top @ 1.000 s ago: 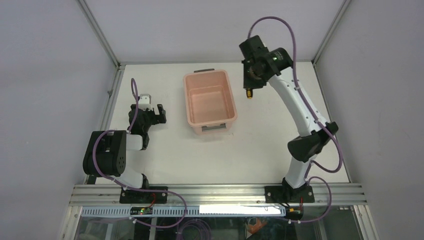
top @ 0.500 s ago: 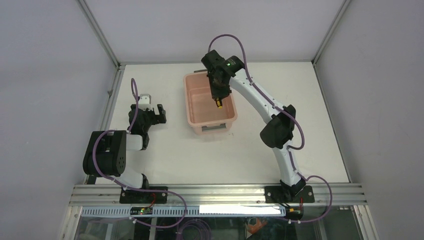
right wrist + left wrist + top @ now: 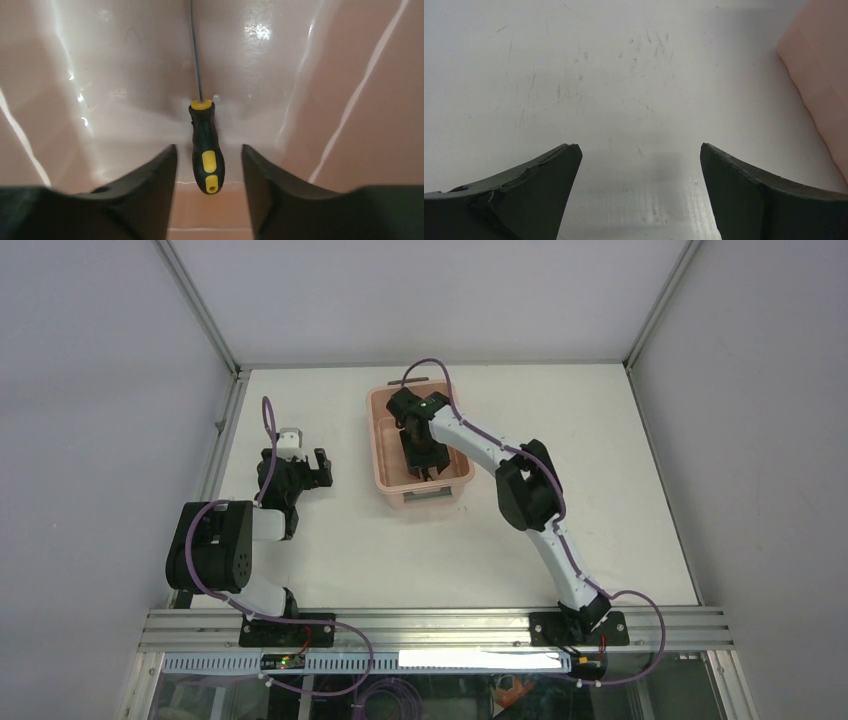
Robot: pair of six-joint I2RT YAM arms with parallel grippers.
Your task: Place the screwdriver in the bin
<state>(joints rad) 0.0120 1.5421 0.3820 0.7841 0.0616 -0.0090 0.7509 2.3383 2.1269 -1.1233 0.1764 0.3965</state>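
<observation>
Step, I judged: drop-off | right gripper (image 3: 208, 148) sat low in the bin (image 3: 350, 125), jaws parted, gripping nothing | screwdriver (image 3: 206, 160) lay loose on bin floor | next: I'd lift straight out.

The screwdriver (image 3: 206, 150) shaft runs off the top edge of the right wrist view. Overhead, the right arm (image 3: 470, 443) covers it inside the bin (image 3: 385, 455). The left wrist view crops the bin at right.

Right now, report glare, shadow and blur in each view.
Right wrist: white glare streaks on the bin walls, the screwdriver sharp, right fingers soft-edged. Left wrist: faint shadow on the table between left fingers. Top external: even light, sharp throughout.
</observation>
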